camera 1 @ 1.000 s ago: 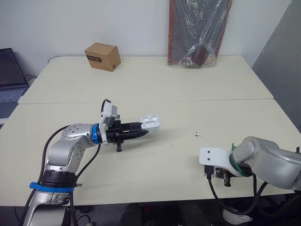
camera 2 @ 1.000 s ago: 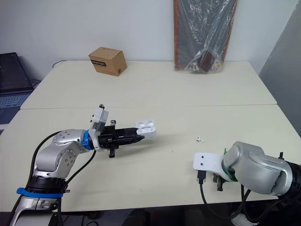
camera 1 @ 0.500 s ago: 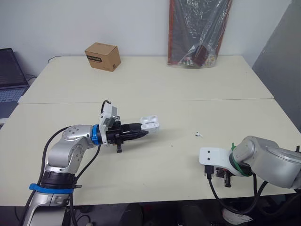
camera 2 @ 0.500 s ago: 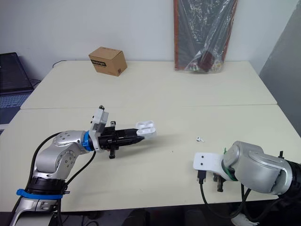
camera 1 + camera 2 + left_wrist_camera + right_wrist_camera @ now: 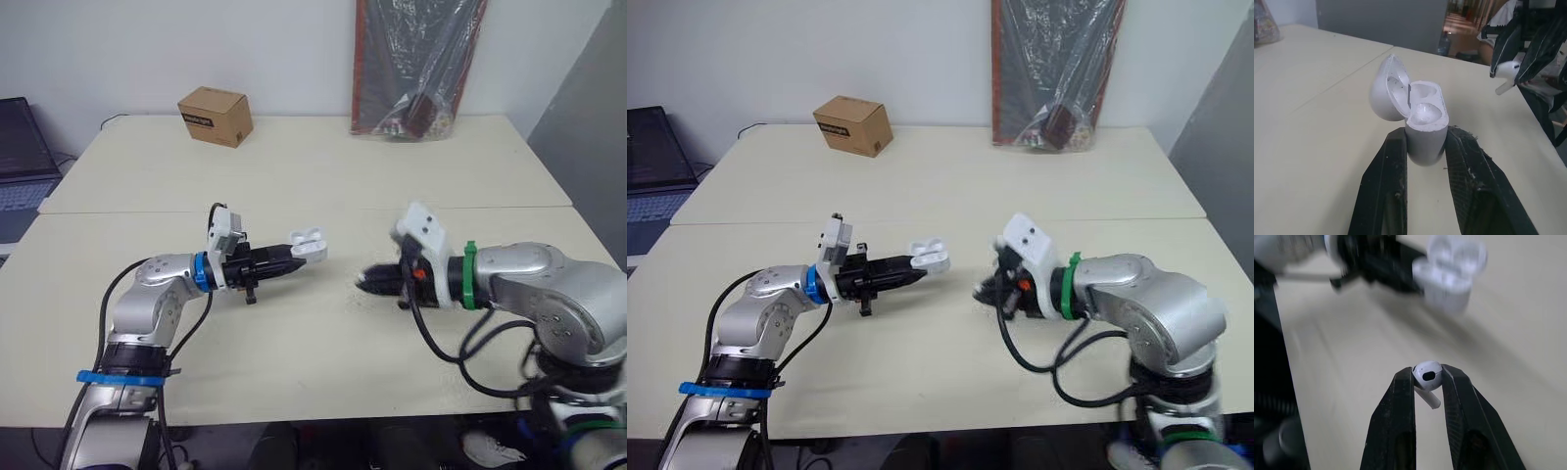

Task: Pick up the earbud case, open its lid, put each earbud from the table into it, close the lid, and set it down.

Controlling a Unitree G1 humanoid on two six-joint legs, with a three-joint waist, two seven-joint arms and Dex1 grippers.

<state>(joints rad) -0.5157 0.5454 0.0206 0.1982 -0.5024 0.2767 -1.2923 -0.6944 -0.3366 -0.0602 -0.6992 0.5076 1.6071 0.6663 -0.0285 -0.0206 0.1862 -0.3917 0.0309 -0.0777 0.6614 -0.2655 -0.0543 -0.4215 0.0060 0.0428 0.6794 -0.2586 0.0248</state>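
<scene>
Small white glossy plastic earbud case point(image 5: 1422, 122) is held clear of the pale beige table point(image 5: 294, 176), left of centre. It is clamped at its lower body between the two black fingers of the left gripper point(image 5: 297, 258). The grip is taken low so that the hinged lid, swung back, and the two sockets are left unobstructed. The opening is turned upward, judged to give the right arm a straight approach. The nearer socket is seen empty; the other is empty too. Right gripper point(image 5: 362, 284) is poised to the right of the case, near but apart. Its fingers are closed on a small white earbud point(image 5: 1427, 376), pinched at the rounded head, with the short stem projecting free of the fingertips, judged so that the stem can be led into a socket first. Earbud and case are not touching. Step in hand is judged to be the insertion of this earbud; lid closing and setting down are not yet done. Stem alignment with the socket will be needed, and a slip in the pinch is the likely risk. At the far edge a brown cardboard box point(image 5: 215, 116) and a dark plastic-wrapped bundle point(image 5: 416, 64) are noted, well apart from the work
</scene>
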